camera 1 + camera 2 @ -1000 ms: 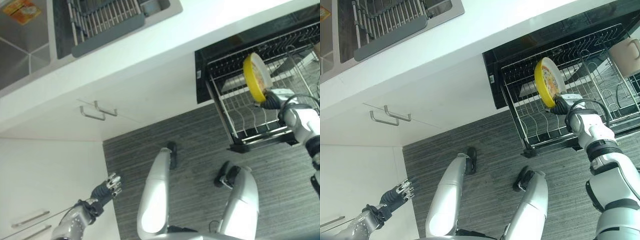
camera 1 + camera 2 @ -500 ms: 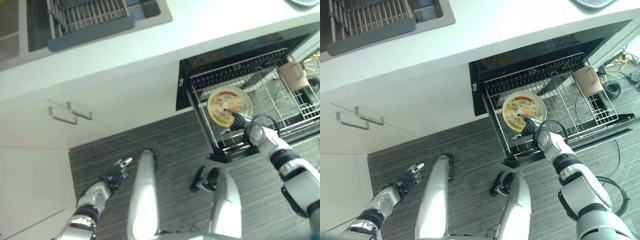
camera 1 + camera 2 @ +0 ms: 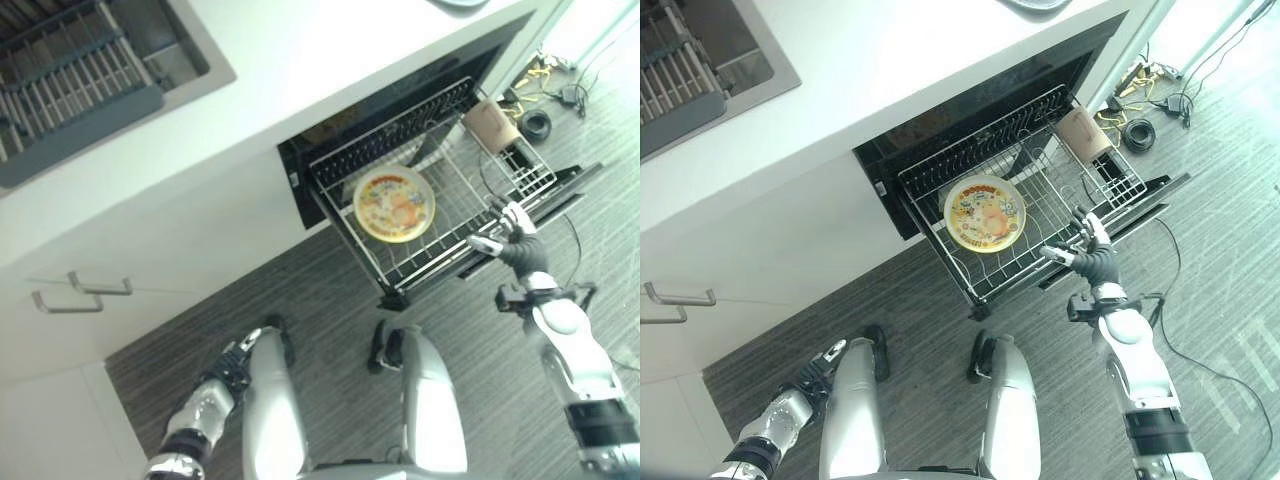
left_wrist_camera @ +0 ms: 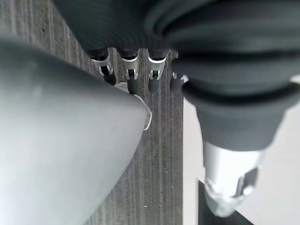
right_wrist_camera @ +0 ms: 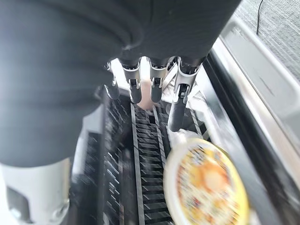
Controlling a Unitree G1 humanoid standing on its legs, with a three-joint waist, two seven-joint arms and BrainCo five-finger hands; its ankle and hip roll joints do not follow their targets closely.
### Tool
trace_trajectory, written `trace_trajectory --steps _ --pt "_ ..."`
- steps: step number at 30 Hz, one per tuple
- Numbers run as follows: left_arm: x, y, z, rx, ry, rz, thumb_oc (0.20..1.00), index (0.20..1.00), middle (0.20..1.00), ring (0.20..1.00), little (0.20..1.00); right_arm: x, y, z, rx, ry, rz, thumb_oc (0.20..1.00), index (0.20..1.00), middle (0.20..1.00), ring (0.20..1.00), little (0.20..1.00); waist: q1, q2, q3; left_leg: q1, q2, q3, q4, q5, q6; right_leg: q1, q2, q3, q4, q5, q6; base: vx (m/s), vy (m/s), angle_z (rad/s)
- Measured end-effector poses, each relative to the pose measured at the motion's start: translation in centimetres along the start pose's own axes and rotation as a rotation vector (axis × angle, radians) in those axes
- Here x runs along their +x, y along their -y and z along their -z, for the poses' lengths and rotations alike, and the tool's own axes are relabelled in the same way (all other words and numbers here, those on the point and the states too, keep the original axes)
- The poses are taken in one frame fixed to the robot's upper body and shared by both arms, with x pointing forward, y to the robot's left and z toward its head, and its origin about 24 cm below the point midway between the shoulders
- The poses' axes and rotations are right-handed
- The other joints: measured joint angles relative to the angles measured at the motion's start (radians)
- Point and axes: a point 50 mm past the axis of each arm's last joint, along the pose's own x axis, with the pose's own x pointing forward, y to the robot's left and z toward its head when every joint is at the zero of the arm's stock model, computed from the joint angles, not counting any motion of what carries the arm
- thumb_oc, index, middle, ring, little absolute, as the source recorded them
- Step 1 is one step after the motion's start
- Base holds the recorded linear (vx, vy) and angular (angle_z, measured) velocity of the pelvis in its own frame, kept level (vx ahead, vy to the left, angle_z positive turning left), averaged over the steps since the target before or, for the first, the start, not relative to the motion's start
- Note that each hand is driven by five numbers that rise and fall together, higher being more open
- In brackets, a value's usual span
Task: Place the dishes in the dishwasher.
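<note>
Down in the pulled-out dishwasher rack (image 3: 1040, 215), the yellow plate (image 3: 985, 213) now lies near the rack's front-left corner, tipped back against the wires with its printed face up. Half a second ago the right robot hand (image 3: 1087, 247) was still pinching its lower rim; now that hand has let go and backed off to the rack's front edge, fingers spread and empty, well clear of the plate. A beige mug (image 3: 1082, 130) sits at the rack's far right corner. The left robot hand (image 3: 823, 366) hangs low beside the cabinet front, fingers loose, holding nothing. So this plate looks delivered, though it seems to rest flat across the tines rather than standing between them, and it may need nudging upright. Up on the desk (image 3: 890, 60) a grey dish (image 3: 1038, 4) shows at the far edge, likely the next piece to fetch.
</note>
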Motion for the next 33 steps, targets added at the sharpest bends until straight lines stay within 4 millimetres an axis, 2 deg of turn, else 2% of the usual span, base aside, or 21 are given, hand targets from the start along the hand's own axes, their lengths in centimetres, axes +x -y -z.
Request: trace_trajectory --steps 3,6,7,8,10,11,12,14,16,17,19,20,21,24,25,26,28,30,33 --pt "-0.1 -0.2 0.7 -0.010 -0.023 -0.033 1.000 1.000 1.000 1.000 1.000 0.8 1.6 -5.4 0.049 0.230 0.082 1.000 1.000 1.000 1.000 1.000 -0.005 0.003 0.004 0.080 0.000 0.038 -0.103 0.042 -0.005 0.052 0.017 0.008 -0.083 0.039 0.000 -0.06 0.046 -0.18" --pt "-0.1 -0.2 0.8 -0.044 -0.028 -0.040 1.000 1.000 1.000 1.000 1.000 0.3 3.8 -7.8 0.068 0.372 0.243 1.000 1.000 1.000 1.000 1.000 -0.005 0.007 0.006 0.096 -0.010 0.049 -0.135 0.059 -0.008 0.058 0.016 0.010 -0.105 0.054 -0.001 -0.11 0.080 -0.04" --pt "-0.1 -0.1 0.9 -0.050 -0.029 -0.038 1.000 1.000 1.000 1.000 1.000 -0.1 4.5 -8.1 0.070 0.407 0.316 1.000 1.000 1.000 1.000 1.000 -0.007 0.008 0.006 0.105 -0.012 0.063 -0.144 0.062 -0.006 0.058 0.017 0.019 -0.119 0.062 0.003 -0.10 0.149 -0.28" --pt "-0.1 0.1 1.5 -0.061 -0.039 -0.038 1.000 1.000 1.000 1.000 1.000 -1.1 6.1 -9.2 0.056 0.497 0.460 1.000 1.000 1.000 1.000 1.000 -0.012 0.025 0.006 0.123 -0.018 0.091 -0.172 0.066 -0.002 0.061 0.016 0.040 -0.147 0.079 0.014 -0.08 0.111 -0.33" --pt "-0.2 0.2 2.0 -0.072 -0.043 -0.040 1.000 1.000 1.000 1.000 1.000 -2.2 8.0 -9.7 0.059 0.563 0.667 1.000 1.000 1.000 1.000 1.000 -0.033 0.046 0.008 0.134 -0.030 0.114 -0.179 0.064 0.001 0.060 0.009 0.060 -0.163 0.093 0.030 -0.09 0.093 -0.25" --pt "-0.2 0.2 2.1 -0.104 -0.043 -0.036 1.000 1.000 1.000 1.000 1.000 -2.3 8.6 -9.2 0.079 0.547 0.761 1.000 1.000 1.000 1.000 1.000 -0.045 0.059 0.007 0.134 -0.034 0.119 -0.178 0.062 0.004 0.060 0.002 0.061 -0.166 0.096 0.033 -0.02 0.062 -0.11" --pt "-0.1 0.4 2.1 -0.115 -0.032 -0.022 1.000 1.000 1.000 1.000 1.000 -2.2 9.6 -7.0 0.080 0.467 0.847 1.000 1.000 1.000 1.000 1.000 -0.046 0.069 0.008 0.134 -0.035 0.120 -0.168 0.065 0.001 0.058 0.000 0.061 -0.164 0.098 0.033 0.00 0.000 0.00" --pt "-0.1 0.6 2.1 -0.126 -0.027 -0.006 1.000 1.000 1.000 1.000 1.000 -1.9 10.5 -3.8 0.124 0.322 0.911 1.000 1.000 1.000 1.000 1.000 -0.043 0.078 0.008 0.135 -0.035 0.120 -0.165 0.060 0.009 0.059 -0.001 0.063 -0.160 0.093 0.037 0.02 -0.004 0.00" --pt "-0.1 0.9 2.2 -0.157 -0.020 0.010 1.000 1.000 1.000 1.000 1.000 -2.0 10.4 -0.1 0.121 0.169 0.962 1.000 1.000 1.000 1.000 1.000 -0.042 0.095 0.008 0.134 -0.035 0.120 -0.164 0.060 0.009 0.058 -0.001 0.063 -0.157 0.094 0.036 -0.03 -0.042 0.00" --pt "-0.1 1.2 2.2 -0.160 -0.015 0.027 1.000 1.000 1.000 1.000 1.000 -2.0 10.2 0.9 0.111 0.120 0.961 1.000 1.000 1.000 1.000 1.000 -0.040 0.105 0.009 0.134 -0.035 0.120 -0.164 0.060 0.009 0.057 -0.002 0.063 -0.154 0.094 0.036 -0.05 -0.064 -0.01" --pt "0.1 2.5 1.7 -0.160 -0.003 0.077 1.000 1.000 1.000 1.000 1.000 -1.7 9.4 1.6 0.137 0.081 0.933 1.000 1.000 1.000 1.000 1.000 -0.041 0.124 0.010 0.133 -0.034 0.119 -0.165 0.060 0.009 0.054 -0.003 0.064 -0.147 0.093 0.034 -0.06 -0.070 0.00" --pt "0.2 2.9 1.4 -0.162 0.007 0.097 1.000 1.000 1.000 1.000 1.000 -1.5 9.4 2.2 0.173 0.058 0.935 0.790 0.790 0.790 0.790 0.790 -0.039 0.125 0.010 0.132 -0.034 0.119 -0.165 0.061 0.009 0.051 -0.003 0.064 -0.143 0.088 0.038 -0.05 -0.064 0.02" --pt "0.3 3.2 1.0 -0.165 0.014 0.111 1.000 1.000 1.000 1.000 1.000 -1.4 9.6 2.9 0.211 0.029 0.947 0.200 0.200 0.200 0.200 0.200 -0.034 0.126 0.010 0.130 -0.034 0.118 -0.166 0.063 0.008 0.048 -0.003 0.064 -0.140 0.078 0.032 -0.04 -0.045 0.01" --pt "0.5 3.6 0.6 -0.166 0.019 0.125 1.000 1.000 1.000 1.000 1.000 -1.2 9.3 5.1 0.409 -0.053 0.943 0.200 0.200 0.200 0.200 0.200 -0.020 0.131 0.009 0.120 -0.035 0.111 -0.173 0.070 0.004 0.034 -0.005 0.059 -0.129 0.072 0.024 -0.01 -0.062 0.05" --pt "0.5 3.7 0.6 -0.165 0.018 0.128 1.000 1.000 1.000 1.000 1.000 -0.9 8.7 6.2 0.537 -0.089 0.940 0.200 0.200 0.200 0.200 0.200 -0.022 0.130 0.009 0.119 -0.035 0.106 -0.171 0.072 0.001 0.032 -0.006 0.058 -0.121 0.071 0.026 0.03 -0.104 0.16" --pt "0.6 4.3 0.5 -0.139 0.011 0.149 1.000 1.000 1.000 1.000 1.000 -0.4 7.2 8.3 0.775 -0.165 0.913 0.200 0.200 0.200 0.200 0.200 0.001 0.142 0.009 0.116 -0.035 0.095 -0.170 0.077 0.003 0.030 -0.008 0.053 -0.102 0.066 0.022 0.04 -0.112 0.18" --pt "0.7 4.6 0.1 -0.134 0.010 0.156 1.000 1.000 1.000 1.000 1.000 0.2 6.0 9.8 0.982 -0.228 0.868 0.200 0.200 0.200 0.200 0.200 0.018 0.144 0.010 0.115 -0.037 0.086 -0.161 0.077 0.002 0.029 -0.015 0.046 -0.076 0.051 0.010 0.05 -0.072 0.20" --pt "0.8 4.7 0.0 -0.131 0.002 0.154 1.000 1.000 1.000 1.000 1.000 0.8 5.1 10.3 1.130 -0.262 0.798 0.200 0.200 0.200 0.200 0.200 0.032 0.145 0.009 0.114 -0.044 0.072 -0.155 0.077 0.001 0.029 -0.024 0.038 -0.050 0.032 0.007 0.05 -0.037 0.21" --pt "0.8 4.7 0.0 -0.127 -0.013 0.143 1.000 1.000 1.000 1.000 1.000 2.9 3.7 9.1 1.244 -0.257 0.640 0.200 0.200 0.200 0.200 0.200 0.031 0.145 0.009 0.106 -0.042 0.057 -0.142 0.076 0.001 0.031 -0.022 0.026 -0.042 0.030 0.002 0.03 -0.013 0.08"
